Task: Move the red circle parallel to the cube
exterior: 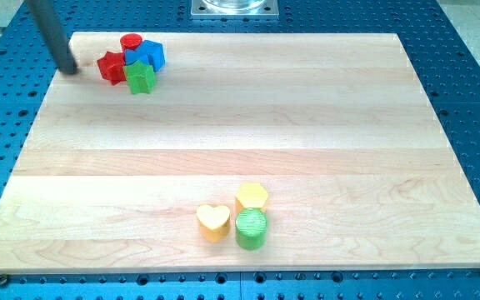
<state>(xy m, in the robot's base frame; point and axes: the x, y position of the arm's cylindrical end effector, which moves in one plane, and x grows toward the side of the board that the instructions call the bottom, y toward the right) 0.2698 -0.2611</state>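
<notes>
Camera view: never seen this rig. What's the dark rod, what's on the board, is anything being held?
There is one picture, from a single camera looking down at an angle on a wooden board that lies on a blue perforated table.

The dark rod at the view's top left is the end of a robot arm. It has no hand and holds nothing; it only pushes blocks by sliding its lower end, my tip, along the board.

My tip stands just to the view's left of a tight cluster of five blocks, with a small gap to the nearest one, the red star. Behind that star are the red circle and the blue cube, the green star is in front, and the blue triangle is in the middle.

Near the view's bottom sits a second group: yellow heart, yellow hexagon and green cylinder.
</notes>
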